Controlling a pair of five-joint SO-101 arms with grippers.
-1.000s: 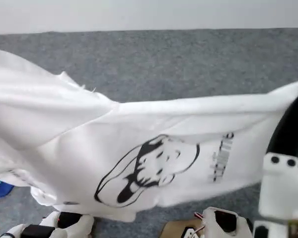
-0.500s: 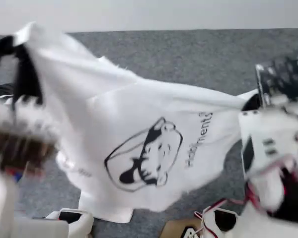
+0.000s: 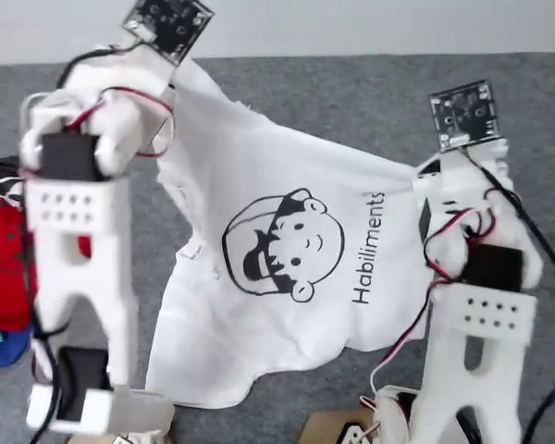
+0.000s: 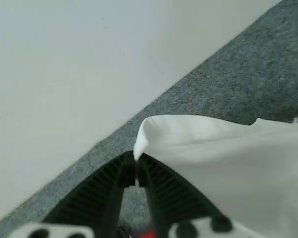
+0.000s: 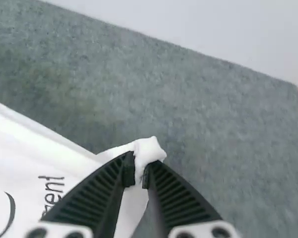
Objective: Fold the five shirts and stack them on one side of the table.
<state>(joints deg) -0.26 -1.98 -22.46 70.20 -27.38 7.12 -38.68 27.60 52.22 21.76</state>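
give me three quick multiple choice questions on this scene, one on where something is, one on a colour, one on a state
1. Where does the red cloth lie?
A) on the table, beside the left arm
B) beside the right arm
C) at the far edge by the wall

2. What colour is the drawing on the white shirt?
A) green
B) black
C) orange

3. How are the left claw and right claw?
A) both open
B) one open, one shut
C) both shut on the shirt

Answers:
1 A, the high view shows it at the table's edge next to that arm.
2 B, the face is drawn in black lines.
3 C, each wrist view shows a corner of white cloth pinched.
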